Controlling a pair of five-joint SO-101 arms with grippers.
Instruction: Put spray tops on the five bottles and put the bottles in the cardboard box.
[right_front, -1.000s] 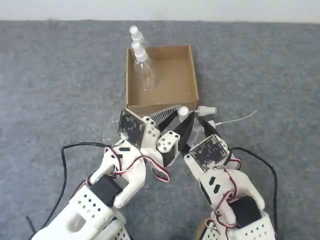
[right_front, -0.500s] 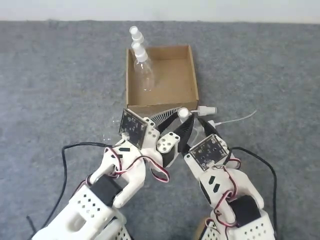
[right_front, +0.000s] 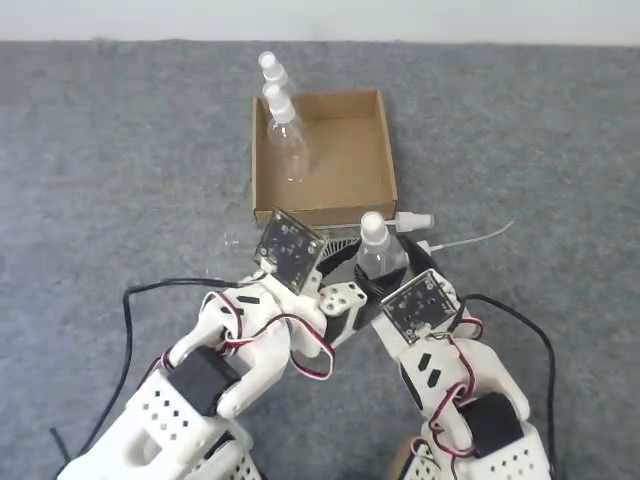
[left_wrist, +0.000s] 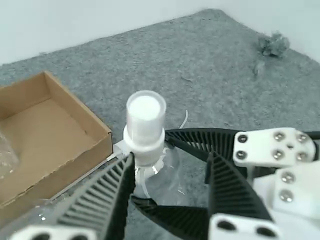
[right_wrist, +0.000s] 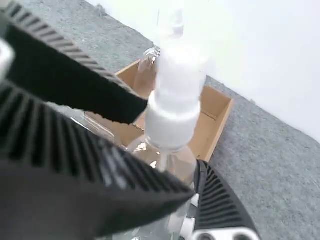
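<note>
A clear bottle (right_front: 378, 255) with a white spray top (left_wrist: 145, 117) stands upright just in front of the cardboard box (right_front: 390, 170). My right gripper (right_front: 385, 275) is shut on its body; the black fingers (left_wrist: 197, 142) flank it low down. My left gripper (left_wrist: 170, 167) is open around the neck. One ribbed finger (left_wrist: 117, 187) touches the neck and the other stands apart. In the right wrist view the bottle (right_wrist: 172, 105) rises in front of the box (right_wrist: 220, 112). Another topped bottle (right_front: 288, 140) lies inside the box at its left wall.
A third topped bottle (right_front: 268, 65) is inside the box, behind the other one. A loose spray top (right_front: 413, 220) with a thin tube (right_front: 480, 238) lies on the grey carpet right of the held bottle. A clear bottle (right_front: 222, 255) lies faintly visible left of the left arm.
My left wrist has turned and moved back a little, and its fingers have come off the spray top. The bottle stays in the right gripper and more of it shows.
</note>
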